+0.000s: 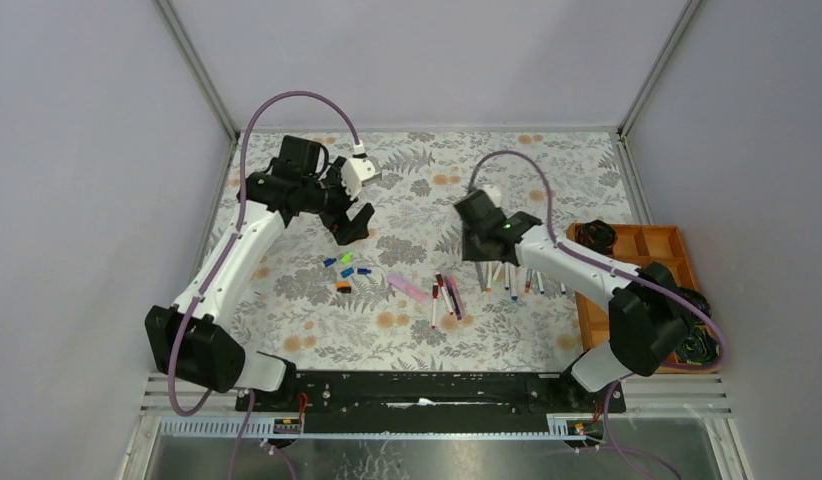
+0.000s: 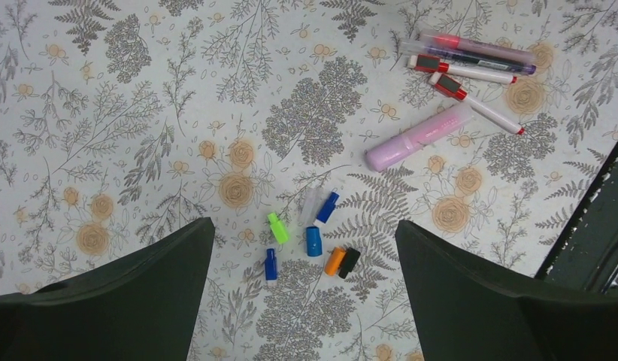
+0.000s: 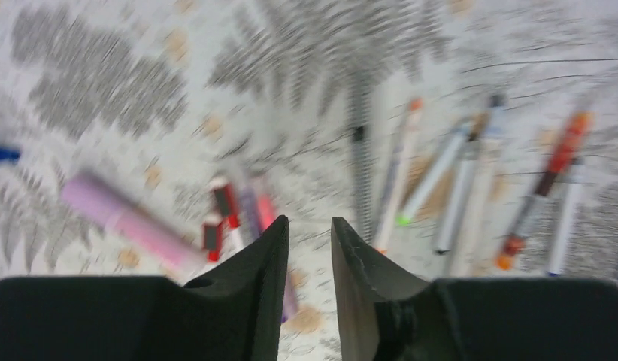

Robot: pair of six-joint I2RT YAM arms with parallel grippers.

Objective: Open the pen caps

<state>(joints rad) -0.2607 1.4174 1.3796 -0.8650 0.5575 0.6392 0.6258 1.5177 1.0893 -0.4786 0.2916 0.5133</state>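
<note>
Several loose pen caps in blue, green, orange and black lie in a small cluster on the floral mat; from above the pen caps sit left of centre. My left gripper hangs wide open above them, empty, and in the top view the left gripper is just behind the cluster. A thick pink pen and red-capped pens lie farther right. My right gripper hovers over a blurred row of pens, jaws narrowly apart with nothing between them; in the top view the right gripper is right of centre.
An orange compartment tray holding black cable bundles stands at the right edge of the mat. More pens lie at the centre. Grey walls with metal corner posts close in the back and both sides.
</note>
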